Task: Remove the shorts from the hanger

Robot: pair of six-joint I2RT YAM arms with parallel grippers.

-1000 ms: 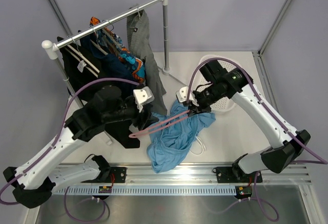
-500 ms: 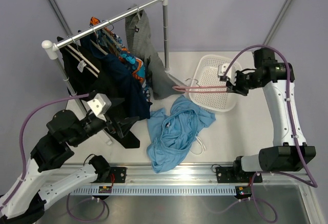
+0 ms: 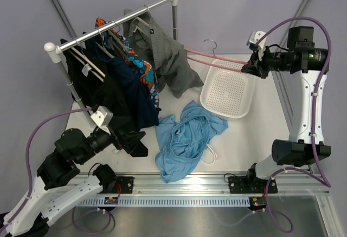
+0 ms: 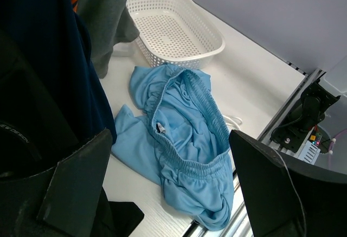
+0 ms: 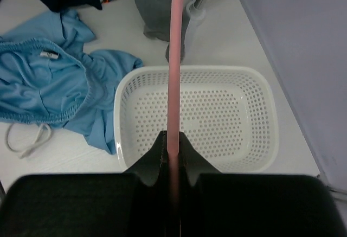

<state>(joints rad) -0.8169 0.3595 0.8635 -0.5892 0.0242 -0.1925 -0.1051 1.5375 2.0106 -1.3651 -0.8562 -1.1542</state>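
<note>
Light blue shorts (image 3: 184, 139): crumpled on the desk (image 3: 255, 139), mid-width, toward its near edge. The elastic waistband faces up and the white drawstring (image 4: 234, 122) trails out on the right side.

Grey shorts (image 3: 168, 58): hang from the rail (image 3: 116, 19) at its right end, near the desk's far edge, cloth slanting rightward.

Pink hanger (image 5: 174, 58): spans from the grey cloth to the right gripper (image 3: 254, 68), above the white basket (image 3: 205, 93) by the desk's right edge. Jaws clenched on the hanger's bar.

Overhead view only: the rail and the dark clothes (image 3: 108, 90) crowding its left half.

Left wrist view only: left gripper (image 4: 168, 138), jaws released and spread wide, nothing between them. The waistband gathers and a small label (image 4: 158, 128) inside the blue shorts show clearly.

Right wrist view only: the pink bar runs straight out of the jaws over the basket. Whether its far end is caught in the grey cloth, cannot tell.
</note>
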